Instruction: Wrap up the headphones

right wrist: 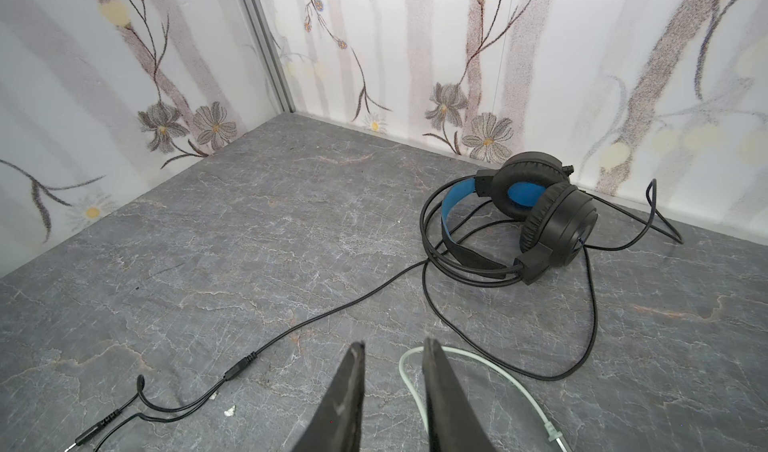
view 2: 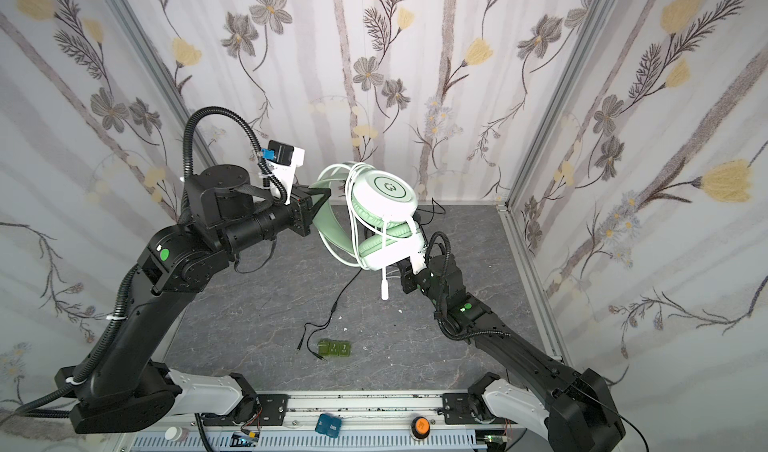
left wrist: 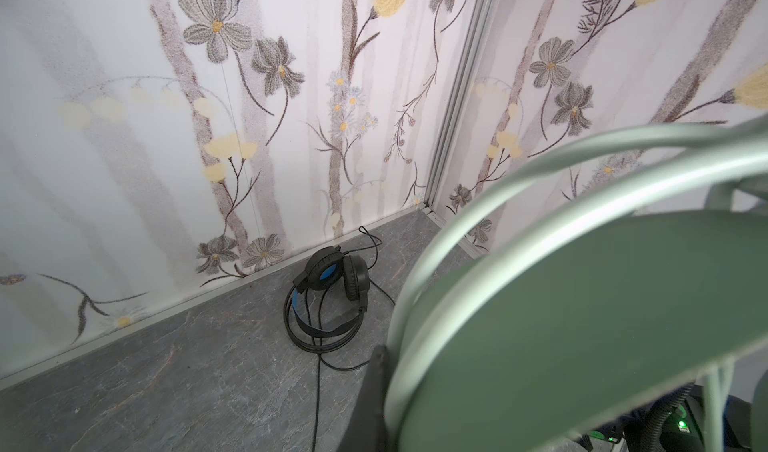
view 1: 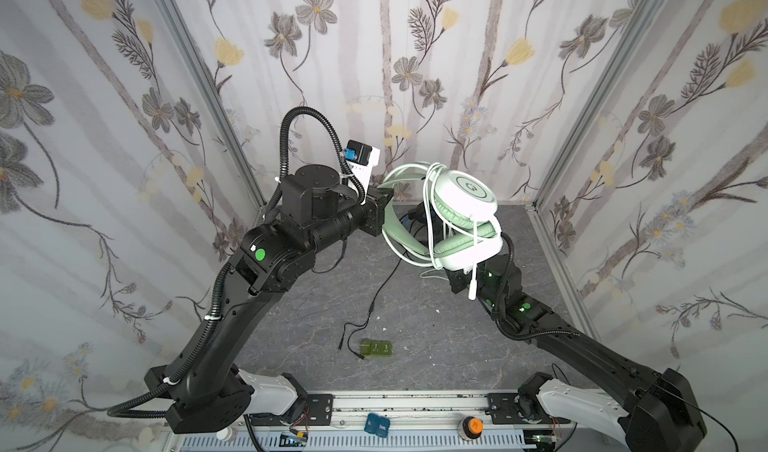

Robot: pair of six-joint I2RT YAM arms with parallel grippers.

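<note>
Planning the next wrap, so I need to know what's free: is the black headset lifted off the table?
No, the black headset lies flat on the table close to the back wall.

Bright even light; near mint headset point(left wrist: 582, 304) blurred, edges bowed.

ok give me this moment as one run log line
left gripper: shut on mint green headset headband, off table | right gripper: fingers slightly apart, under it | black headset: on table, black cable trailing loose
</note>
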